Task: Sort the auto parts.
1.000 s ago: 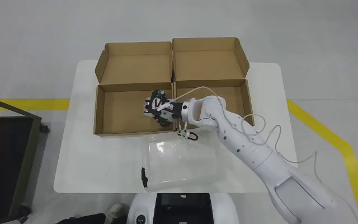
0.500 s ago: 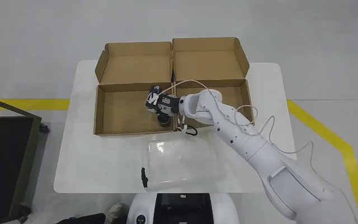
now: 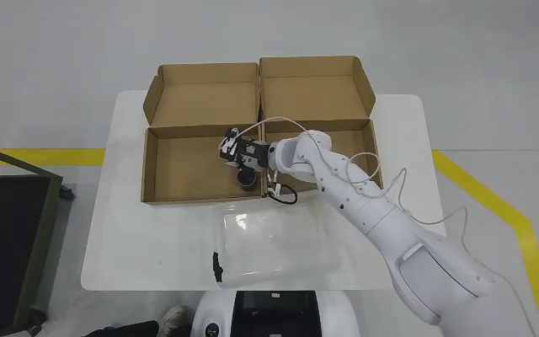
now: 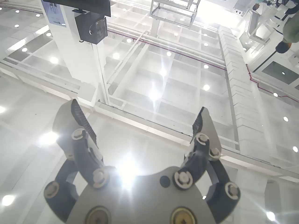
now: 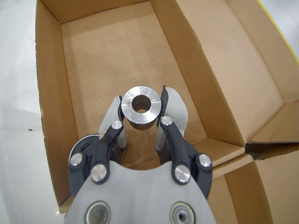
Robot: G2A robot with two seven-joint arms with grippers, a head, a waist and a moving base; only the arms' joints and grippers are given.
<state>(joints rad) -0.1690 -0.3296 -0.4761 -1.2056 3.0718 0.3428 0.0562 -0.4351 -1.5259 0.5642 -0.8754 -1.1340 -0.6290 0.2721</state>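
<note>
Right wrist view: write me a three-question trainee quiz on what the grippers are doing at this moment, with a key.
1. True or false: the right gripper is empty.
2. Multiple choice: where is the metal sleeve? A, above the floor of the open cardboard box. B, outside the box. C, on the box's folded-back lid.
3. Fill in: the left gripper points up at the ceiling with its jaws ____ and nothing between them.

Key:
1. False. Its fingers are closed on the metal sleeve.
2. A
3. open
</note>
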